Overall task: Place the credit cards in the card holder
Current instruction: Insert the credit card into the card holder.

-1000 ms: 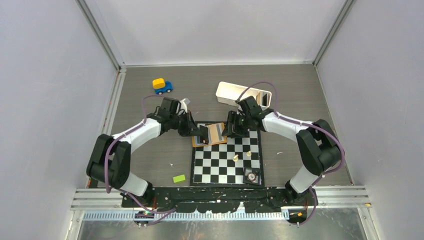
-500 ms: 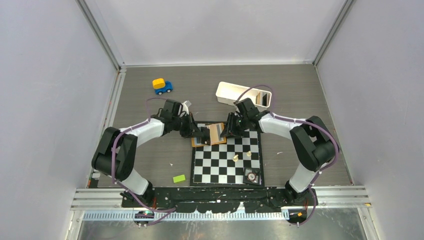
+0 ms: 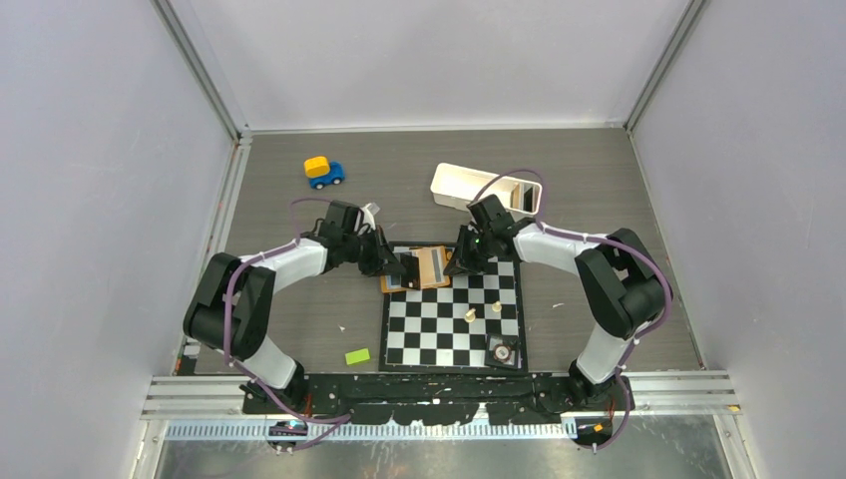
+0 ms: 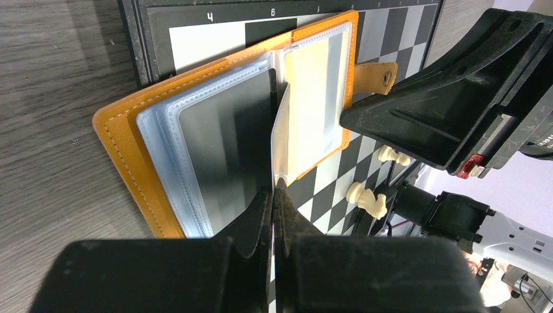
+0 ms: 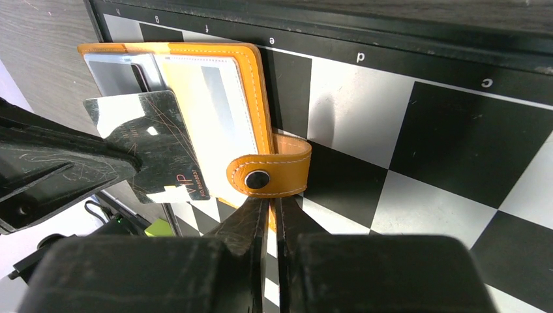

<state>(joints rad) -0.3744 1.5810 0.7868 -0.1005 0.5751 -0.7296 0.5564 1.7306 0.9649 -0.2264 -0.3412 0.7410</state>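
The orange card holder (image 3: 431, 265) lies open on the chessboard's far left corner, its clear sleeves up (image 4: 195, 130). My left gripper (image 4: 274, 192) is shut on a card (image 4: 282, 137), held on edge over the fold of the holder. In the right wrist view this card (image 5: 153, 140) looks dark and shiny with "VIP" printed on it. My right gripper (image 5: 269, 203) is shut on the holder's orange edge just below the snap tab (image 5: 269, 175). The right sleeve (image 5: 209, 104) shows cream with a grey stripe; I cannot tell if that is a card. No light blue card shows.
The chessboard (image 3: 454, 334) carries two cream chess pieces (image 3: 470, 315) and a small round object (image 3: 501, 350). A white tray (image 3: 469, 187) stands behind my right arm. A toy car (image 3: 323, 171) sits at the back left, a green block (image 3: 357, 356) at the front left.
My left gripper has sunk a little with the card, closer to the open holder. My right gripper has stayed at the holder's right edge.
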